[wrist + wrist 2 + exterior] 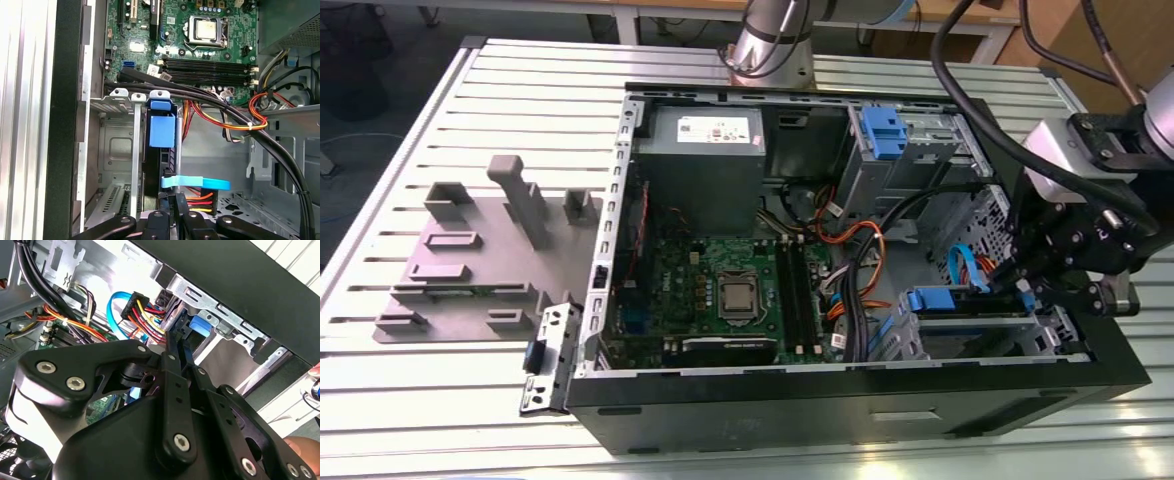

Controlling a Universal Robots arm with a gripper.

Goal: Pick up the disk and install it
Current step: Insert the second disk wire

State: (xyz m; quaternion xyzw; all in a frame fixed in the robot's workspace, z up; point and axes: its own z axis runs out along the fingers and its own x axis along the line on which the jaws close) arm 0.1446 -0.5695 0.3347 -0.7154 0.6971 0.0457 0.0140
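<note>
Slatted metal table (440, 110) carries an open computer case (854, 400) lying on its side, with a grey fixture plate (467, 265) beside it toward the exterior view's left. Inside the case: the grey power-supply box (700, 150) at the far end and the green motherboard (720, 290) in the middle, its processor in the socket (206, 29) with no cooler on it. The drive cage (974, 335) sits at the near corner toward the exterior view's right.

The robot arm (1107, 150) hangs over that corner, and the gripper (1034, 290) is down at the cage.

The disk (162, 135) stands on edge in a cage slot, its blue carrier tab (162, 127) facing out; the label face is hidden. In both wrist views the fingers (175, 360) are drawn close together, pinching the disk's edge. A light-blue flat cable (197, 182) and a red-yellow-black wire plug (200, 202) sit just beside the disk, near the fingertips. A second blue tab (882, 130) sits in the upper bay.
</note>
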